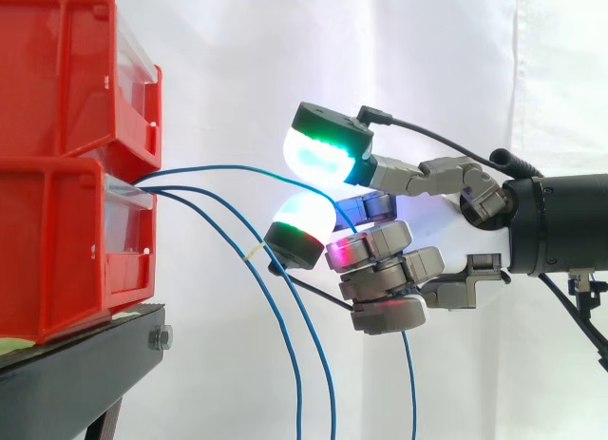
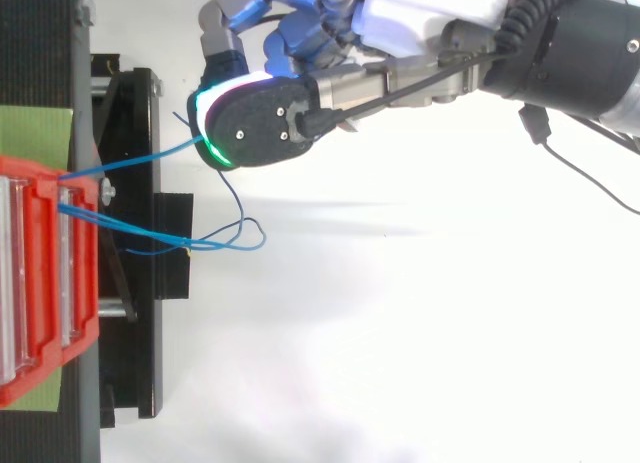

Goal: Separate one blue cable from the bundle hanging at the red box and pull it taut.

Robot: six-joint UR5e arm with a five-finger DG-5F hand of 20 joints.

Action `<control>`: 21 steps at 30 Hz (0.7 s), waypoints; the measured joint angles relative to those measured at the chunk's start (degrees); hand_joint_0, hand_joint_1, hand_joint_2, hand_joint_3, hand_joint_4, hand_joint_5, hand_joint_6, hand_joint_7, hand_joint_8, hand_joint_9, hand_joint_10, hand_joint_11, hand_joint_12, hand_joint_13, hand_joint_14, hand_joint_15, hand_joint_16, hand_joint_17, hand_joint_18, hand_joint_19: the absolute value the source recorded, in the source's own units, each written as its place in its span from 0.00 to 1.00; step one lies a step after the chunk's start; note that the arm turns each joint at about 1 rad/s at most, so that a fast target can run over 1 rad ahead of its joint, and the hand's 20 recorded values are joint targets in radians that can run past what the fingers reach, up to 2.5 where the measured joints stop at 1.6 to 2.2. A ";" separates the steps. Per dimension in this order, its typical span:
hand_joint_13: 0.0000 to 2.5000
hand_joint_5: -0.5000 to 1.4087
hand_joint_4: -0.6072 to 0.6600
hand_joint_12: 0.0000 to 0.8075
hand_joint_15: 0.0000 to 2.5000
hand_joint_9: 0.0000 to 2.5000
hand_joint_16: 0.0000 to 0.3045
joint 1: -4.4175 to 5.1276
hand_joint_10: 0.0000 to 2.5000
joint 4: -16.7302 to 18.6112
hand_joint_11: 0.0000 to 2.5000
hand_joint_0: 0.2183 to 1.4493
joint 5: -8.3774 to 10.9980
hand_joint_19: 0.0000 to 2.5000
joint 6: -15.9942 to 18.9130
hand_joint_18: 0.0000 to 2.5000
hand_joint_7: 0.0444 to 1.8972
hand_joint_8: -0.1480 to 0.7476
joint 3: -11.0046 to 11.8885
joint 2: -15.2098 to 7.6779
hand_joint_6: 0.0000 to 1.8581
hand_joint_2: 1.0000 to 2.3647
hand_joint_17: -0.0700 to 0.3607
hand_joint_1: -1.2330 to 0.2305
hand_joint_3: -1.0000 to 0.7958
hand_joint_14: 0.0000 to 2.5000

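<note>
bins (image 1: 66, 164) in red, stacked two high, sit at the right edge of the black stand (image 1: 85, 364), the lower one's front flush with the stand's right edge. in the top view a green sheet (image 2: 35, 133) lies under them. three blue cables leave the front of the lower bin close together. two loose cables (image 1: 268, 293) sag straight off the stand's edge and hang down beside each other, between the bins and the hand; from above they cross in a small loop just past the stand. nothing lies across the third one's run. that cable (image 1: 237, 168) runs rightward from the bin, long axis near level, rising in a shallow bow and not quite straight, then dips into the hand (image 1: 418, 264). the hand comes in from the right before the white curtain (image 1: 237, 60), fingers curled and closed round the cable. one pad (image 1: 323, 153) glowing green and cyan stands above the cable, another below it. under the hand the cable's free end drops straight down, well apart from the other two.
</note>
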 measured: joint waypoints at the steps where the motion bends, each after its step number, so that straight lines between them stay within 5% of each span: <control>1: 0.37 0.17 0.60 0.39 0.47 0.33 0.12 0.00 0.47 0.00 0.67 0.32 0.00 0.62 0.00 0.44 0.66 0.47 0.00 0.00 0.50 0.01 0.35 0.41 0.41 1.00; 8: 0.37 0.17 0.55 0.39 0.49 0.32 0.12 -0.01 0.47 -0.07 0.68 0.35 0.00 0.61 0.00 0.43 0.72 0.46 0.00 0.00 0.50 0.02 0.36 0.34 0.49 0.97; 16: 0.36 0.16 0.44 0.37 0.49 0.32 0.12 -0.01 0.45 -0.08 0.68 0.41 0.17 0.61 0.00 0.42 0.80 0.44 0.00 0.01 0.50 0.02 0.35 0.32 0.47 0.96; 21: 0.36 0.15 0.39 0.37 0.48 0.32 0.11 0.01 0.44 0.02 0.69 0.44 0.89 0.61 0.20 0.41 0.76 0.43 0.00 0.00 0.52 0.02 0.35 0.33 0.41 0.96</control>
